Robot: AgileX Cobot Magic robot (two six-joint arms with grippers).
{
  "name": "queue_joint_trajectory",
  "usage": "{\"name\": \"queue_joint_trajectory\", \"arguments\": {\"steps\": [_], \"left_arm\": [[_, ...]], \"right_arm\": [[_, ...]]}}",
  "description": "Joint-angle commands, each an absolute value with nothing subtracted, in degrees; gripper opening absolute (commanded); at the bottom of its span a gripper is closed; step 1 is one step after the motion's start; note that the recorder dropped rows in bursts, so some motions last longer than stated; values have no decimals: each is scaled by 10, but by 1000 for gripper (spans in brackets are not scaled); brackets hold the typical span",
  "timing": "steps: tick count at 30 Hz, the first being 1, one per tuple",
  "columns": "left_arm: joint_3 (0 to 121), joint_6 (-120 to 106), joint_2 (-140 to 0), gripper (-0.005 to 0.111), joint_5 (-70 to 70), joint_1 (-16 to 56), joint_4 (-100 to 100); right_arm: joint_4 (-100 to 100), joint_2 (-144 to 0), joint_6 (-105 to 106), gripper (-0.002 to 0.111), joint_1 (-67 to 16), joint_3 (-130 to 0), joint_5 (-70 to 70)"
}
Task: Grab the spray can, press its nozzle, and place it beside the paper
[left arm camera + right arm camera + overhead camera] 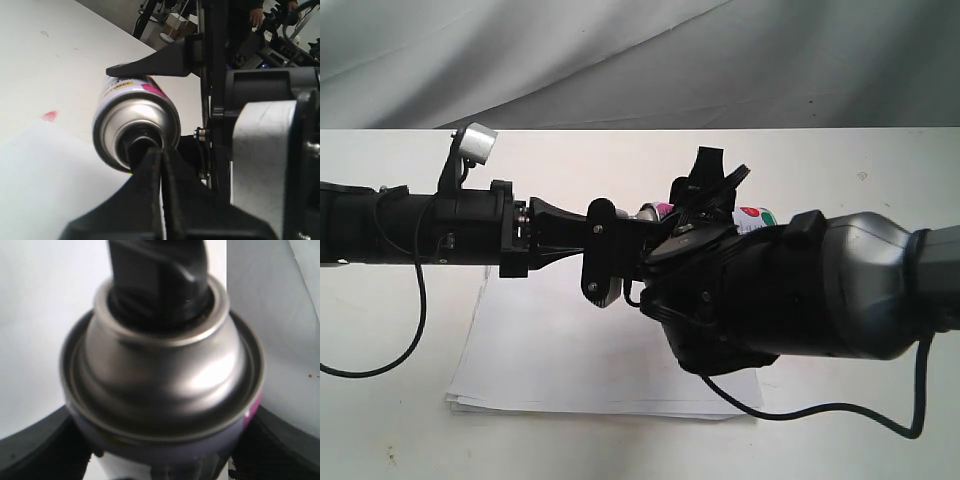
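The spray can (756, 216) lies level in the air above the paper (570, 350), with my right gripper (705, 215) shut round its body. In the right wrist view the silver domed shoulder (165, 370) fills the frame between the two black fingers (30, 450), and the black nozzle (157, 280) rises from the valve cup. My left gripper (161, 150) is shut, its joined tips against the nozzle (135, 147) of the spray can (135, 115). In the exterior view the left gripper (620, 232) meets the can's nozzle end from the left.
The white table (400, 440) runs under both arms, with a grey cloth backdrop (620, 60) behind it. A pink-red smudge (49, 116) marks the paper's edge. Black cables (380, 365) hang from both arms over the table.
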State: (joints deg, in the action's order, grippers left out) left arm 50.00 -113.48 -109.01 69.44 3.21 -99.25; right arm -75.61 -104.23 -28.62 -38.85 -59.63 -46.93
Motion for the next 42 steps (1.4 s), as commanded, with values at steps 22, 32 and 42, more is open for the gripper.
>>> {"name": "queue_joint_trajectory", "arguments": {"steps": [22, 32, 42], "left_arm": [[543, -1116, -1096, 0, 668, 36, -999], [541, -1107, -1096, 0, 656, 36, -970], [541, -1103, -1096, 0, 658, 36, -968]], "right_arm": [[-771, -1035, -286, 0, -389, -602, -476], [-771, -1035, -286, 0, -389, -602, -484], [-771, -1035, -286, 0, -389, -602, -489]]}}
